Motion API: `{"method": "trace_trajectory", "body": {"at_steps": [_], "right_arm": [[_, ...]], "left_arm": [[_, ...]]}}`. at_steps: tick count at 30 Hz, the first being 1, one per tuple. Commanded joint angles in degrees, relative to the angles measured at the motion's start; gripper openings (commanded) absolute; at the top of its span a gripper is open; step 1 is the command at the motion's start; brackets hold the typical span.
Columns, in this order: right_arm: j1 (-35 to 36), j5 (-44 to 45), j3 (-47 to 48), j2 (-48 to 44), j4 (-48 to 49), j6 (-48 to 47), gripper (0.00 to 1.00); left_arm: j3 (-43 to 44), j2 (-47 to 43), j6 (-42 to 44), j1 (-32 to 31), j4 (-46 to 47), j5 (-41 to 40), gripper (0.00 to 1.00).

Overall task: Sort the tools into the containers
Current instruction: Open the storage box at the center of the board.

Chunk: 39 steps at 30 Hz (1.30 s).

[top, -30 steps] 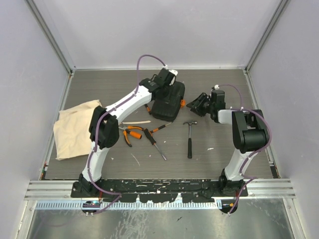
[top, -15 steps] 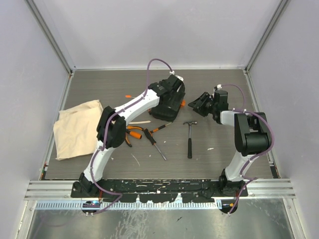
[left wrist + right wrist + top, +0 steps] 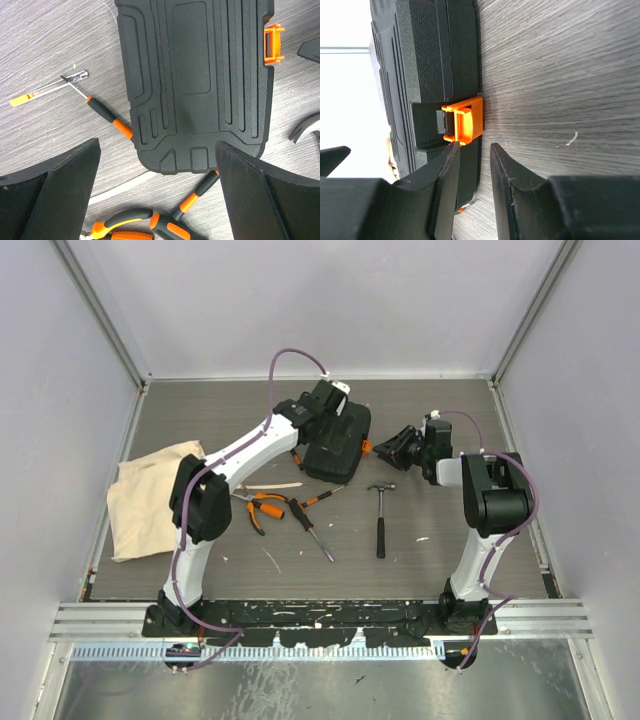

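Since half a second ago the left arm has drawn its elbow back to the left, and the right fingers point(image 3: 445, 185) have edged closer to the tool case point(image 3: 335, 445). The case lies shut on the tabletop point(image 3: 440, 410).

The right fingers stand just beside the case's right edge, parted by a narrow gap and holding nothing. One tip sits right at the orange latch point(image 3: 465, 120); whether it touches, I cannot tell. The left fingers point(image 3: 50, 200) hover above the case, spread wide and empty, straddling its near end.

A screwdriver point(image 3: 107, 116) meets the case's left edge with its handle end. A thin yellow utility knife lies further left, at the screwdriver's tip. On the near side of the case lie a pale stick point(image 3: 272, 485), the pliers point(image 3: 262, 508), a second screwdriver point(image 3: 305, 515) and, near-right, the hammer point(image 3: 380, 515). The cloth bag point(image 3: 150, 498) lies well to the case's left.
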Motion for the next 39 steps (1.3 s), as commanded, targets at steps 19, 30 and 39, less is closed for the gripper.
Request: {"method": "trace_trajectory", "body": {"at_steps": [19,30,39], "right_arm": [[-0.2,-3.4,4.9,3.2,4.2,1.4,0.33],[-0.1,-4.1,5.9,4.8,4.2,1.7,0.30],[0.1,-4.5,6.5,5.9,4.5,1.9,0.28]], "left_arm": [[-0.7,-2.4,1.1,-0.1,1.7,1.2,0.98],[-0.7,-2.4,1.1,-0.1,1.5,1.4,0.98],[-0.7,-2.5,1.2,-0.1,1.4,1.4,0.98]]}}
